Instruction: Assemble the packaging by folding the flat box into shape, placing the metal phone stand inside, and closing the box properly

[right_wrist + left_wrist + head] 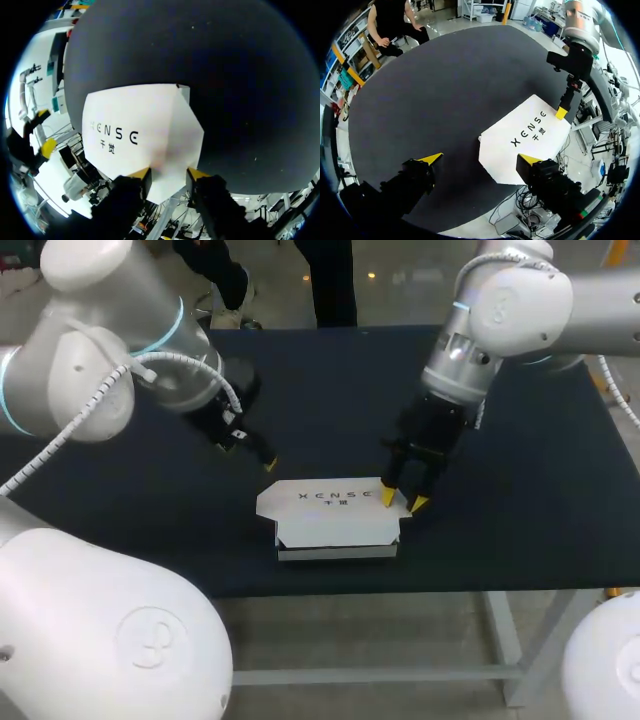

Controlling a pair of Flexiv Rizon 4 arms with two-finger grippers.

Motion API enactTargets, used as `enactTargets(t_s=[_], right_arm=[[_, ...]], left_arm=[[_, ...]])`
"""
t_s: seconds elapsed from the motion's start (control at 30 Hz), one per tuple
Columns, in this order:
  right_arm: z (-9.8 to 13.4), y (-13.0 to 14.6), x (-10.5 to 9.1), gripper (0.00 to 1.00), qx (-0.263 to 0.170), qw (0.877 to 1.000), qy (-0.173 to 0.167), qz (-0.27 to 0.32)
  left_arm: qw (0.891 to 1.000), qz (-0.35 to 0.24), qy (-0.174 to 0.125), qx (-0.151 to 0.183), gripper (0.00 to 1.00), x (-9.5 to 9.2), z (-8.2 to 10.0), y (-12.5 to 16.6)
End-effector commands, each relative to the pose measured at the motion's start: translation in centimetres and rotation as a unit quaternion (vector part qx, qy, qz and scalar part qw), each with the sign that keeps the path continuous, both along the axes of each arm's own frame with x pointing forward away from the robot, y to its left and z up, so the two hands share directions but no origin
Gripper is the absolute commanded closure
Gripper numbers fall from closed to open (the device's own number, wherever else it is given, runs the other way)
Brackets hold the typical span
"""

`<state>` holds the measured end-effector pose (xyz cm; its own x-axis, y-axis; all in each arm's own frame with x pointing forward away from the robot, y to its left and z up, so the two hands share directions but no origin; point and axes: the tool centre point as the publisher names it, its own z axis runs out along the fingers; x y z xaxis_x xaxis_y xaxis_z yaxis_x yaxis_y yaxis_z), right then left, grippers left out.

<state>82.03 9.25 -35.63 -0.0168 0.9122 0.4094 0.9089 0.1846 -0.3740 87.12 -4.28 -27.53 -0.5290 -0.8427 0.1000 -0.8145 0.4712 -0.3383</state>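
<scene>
The box [335,515] lies on the dark bench [520,490], near its front edge and about in the middle. It is white, low and flat. Its lid faces up and has dark print on it.

The right end effector [404,501] comes down at the right far corner of the box. Its two yellow tips stand a little apart, so it is open, and in the right wrist view the edge of the lid shows between them.

The left end effector [255,452] hangs over the bare bench near the left far corner of the box, apart from it. It is wide open and holds nothing.
</scene>
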Motion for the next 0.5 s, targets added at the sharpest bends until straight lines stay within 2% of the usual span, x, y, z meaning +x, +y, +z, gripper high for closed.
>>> enactTargets(t_s=[0.03, 0.1, 0.13, 0.2, 0.23, 0.3, 0.33, 0.37, 0.43, 0.5], right_arm=[[0.0, -0.1, -0.1, 0.51, 0.000, 1.000, -0.003, -0.001], [0.0, -0.1, -0.1, 0.51, 0.002, 1.000, -0.004, -0.002], [0.0, -0.1, -0.1, 0.51, 0.003, 1.000, -0.004, -0.002], [0.0, -0.1, -0.2, 0.51, 0.003, 1.000, -0.004, -0.003], [-0.1, -0.2, -0.2, 0.51, 0.003, 1.000, -0.004, -0.004], [-0.1, -0.2, -0.2, 0.50, 0.003, 1.000, -0.004, -0.005], [-0.2, -0.2, -0.2, 0.50, 0.003, 1.000, -0.004, -0.005], [-0.2, -0.2, -0.2, 0.50, 0.003, 1.000, -0.004, -0.005], [-0.2, -0.2, -0.2, 0.51, 0.003, 1.000, -0.005, -0.005], [-0.2, -0.2, -0.2, 0.50, 0.002, 1.000, -0.006, -0.006]], left_arm=[[0.980, 0.153, 0.043, 0.117, 0.00, 0.1, 0.3, -0.5], [0.980, 0.153, 0.043, 0.117, 0.00, 0.1, 0.3, -0.5], [0.974, 0.177, 0.087, 0.112, 0.00, 0.6, 0.3, -0.9], [0.967, 0.196, 0.119, 0.111, 0.00, 0.8, -0.1, -1.5], [0.959, 0.214, 0.149, 0.111, 0.00, 0.9, -0.2, -1.8], [0.952, 0.225, 0.175, 0.110, 0.00, 0.5, -0.6, -2.3], [0.945, 0.241, 0.195, 0.109, 0.00, 0.5, -0.8, -2.6], [0.946, 0.233, 0.196, 0.109, 0.00, 0.3, -1.0, -2.8], [0.936, 0.248, 0.228, 0.104, 0.00, 0.1, -1.2, -2.9], [0.930, 0.252, 0.247, 0.098, 0.00, -0.1, -1.5, -3.0]])
